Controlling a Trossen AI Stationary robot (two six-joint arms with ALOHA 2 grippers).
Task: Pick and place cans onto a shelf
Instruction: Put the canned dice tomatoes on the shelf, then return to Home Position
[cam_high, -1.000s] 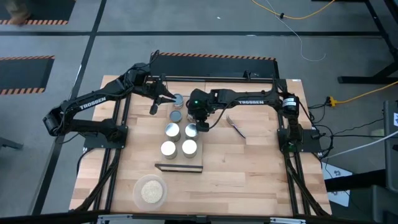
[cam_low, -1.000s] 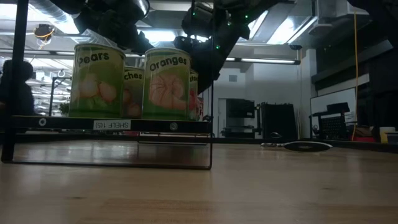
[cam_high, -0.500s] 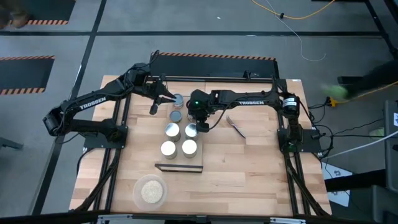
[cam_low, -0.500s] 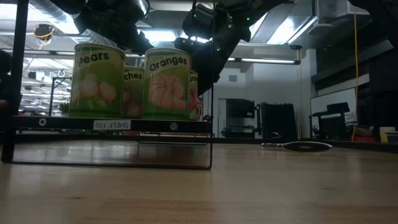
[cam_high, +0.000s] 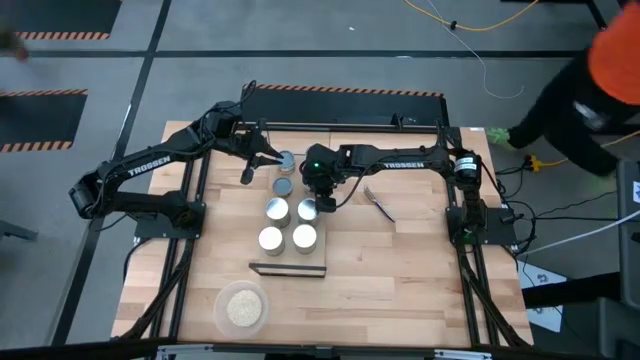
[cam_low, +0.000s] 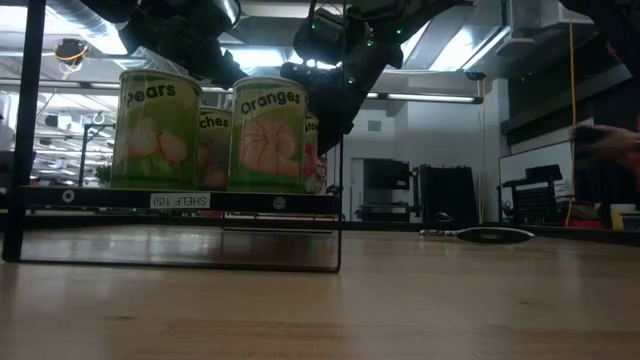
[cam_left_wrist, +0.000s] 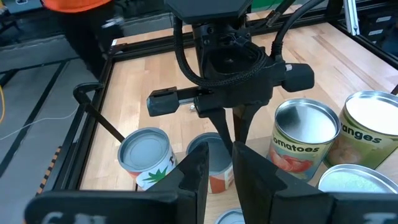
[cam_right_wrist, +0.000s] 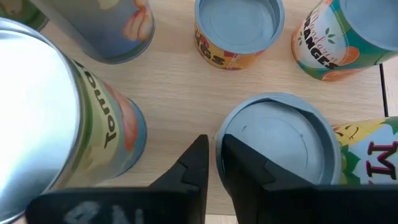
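Four short metal label-wrapped cans (cam_high: 277, 209) seen set on pale wooden shelf (cam_high: 289, 268); two grey-topped cans (cam_high: 284, 186) behind them on it too. Right claw (cam_high: 326, 199) slightly open, empty, beside tomato can. Left claw (cam_high: 247, 174) slightly open, empty, waiting by rear cans.

Four cans (cam_high: 290, 223) stand upright at the front of the shelf (cam_high: 289, 268); two more cans (cam_high: 285, 174) behind on it.

Round clear dish of beige grains (cam_high: 241, 308) near table's front edge. Small metal spoon-like utensil (cam_high: 379, 205) lies on light-wood tabletop (cam_high: 400, 270). Person in orange shirt, dark clothing (cam_high: 585, 90) walks past table's far right corner.
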